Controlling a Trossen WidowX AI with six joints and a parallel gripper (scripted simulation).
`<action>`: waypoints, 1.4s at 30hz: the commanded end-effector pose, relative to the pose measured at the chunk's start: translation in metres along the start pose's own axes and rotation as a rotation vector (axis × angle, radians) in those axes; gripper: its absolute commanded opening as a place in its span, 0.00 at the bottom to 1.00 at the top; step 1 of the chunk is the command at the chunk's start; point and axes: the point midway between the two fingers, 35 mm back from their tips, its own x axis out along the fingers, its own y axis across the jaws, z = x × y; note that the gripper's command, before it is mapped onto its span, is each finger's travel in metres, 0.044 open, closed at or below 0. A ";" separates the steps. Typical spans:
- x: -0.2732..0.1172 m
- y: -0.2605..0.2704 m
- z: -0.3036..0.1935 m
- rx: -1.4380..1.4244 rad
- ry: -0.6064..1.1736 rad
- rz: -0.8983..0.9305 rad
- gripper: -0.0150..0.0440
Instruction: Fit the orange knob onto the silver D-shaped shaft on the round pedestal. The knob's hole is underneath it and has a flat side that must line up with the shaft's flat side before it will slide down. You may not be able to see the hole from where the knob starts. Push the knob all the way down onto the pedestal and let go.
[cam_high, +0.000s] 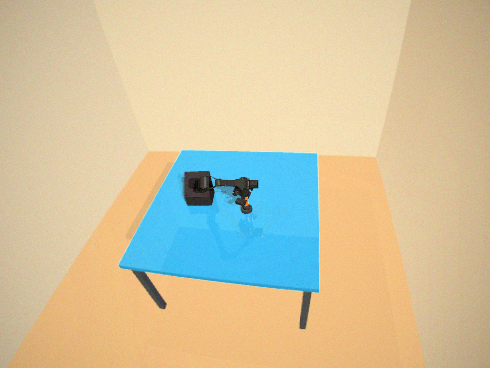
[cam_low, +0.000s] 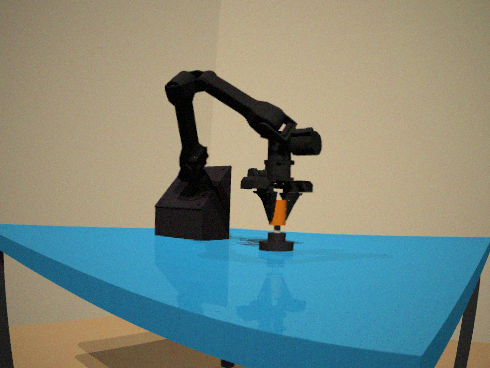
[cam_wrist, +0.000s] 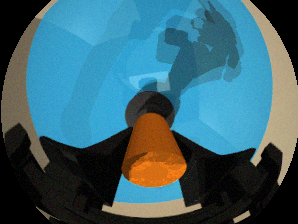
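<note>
Item: one knob (cam_high: 246, 201) (cam_low: 279, 213) (cam_wrist: 153, 135), likely light, stiff, smooth, clamped by its sides in my pincer (cam_high: 244, 201) (cam_low: 279, 218) (cam_wrist: 150, 132), best kept gripped there, above the pedestal (cam_high: 246, 210) (cam_low: 276, 245) (cam_wrist: 134, 111).

Top view: far off, high above the end effector (cam_high: 244, 201) (cam_low: 278, 214) (cam_wrist: 154, 150), angled down
Exterior view: nearer, beside the end effector, slightly above the tabletop (cam_high: 220, 240) (cam_low: 320, 285) (cam_wrist: 225, 100)
Wrist view: close behind the end effector, facing along it
Shared by top and exterior: whole arm (cam_high: 230, 183) (cam_low: 232, 100)

From where I stand, I can read no text, label, brand, number or sign on any thing here, neither near the table (cam_high: 280, 250) (cam_low: 350, 300) (cam_wrist: 225, 110) nor on it.
</note>
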 end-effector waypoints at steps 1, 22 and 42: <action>-0.002 -0.001 -0.002 0.001 0.006 0.000 0.25; 0.002 0.001 0.001 0.001 0.006 0.000 0.25; -0.002 -0.001 -0.003 -0.209 0.006 0.000 0.25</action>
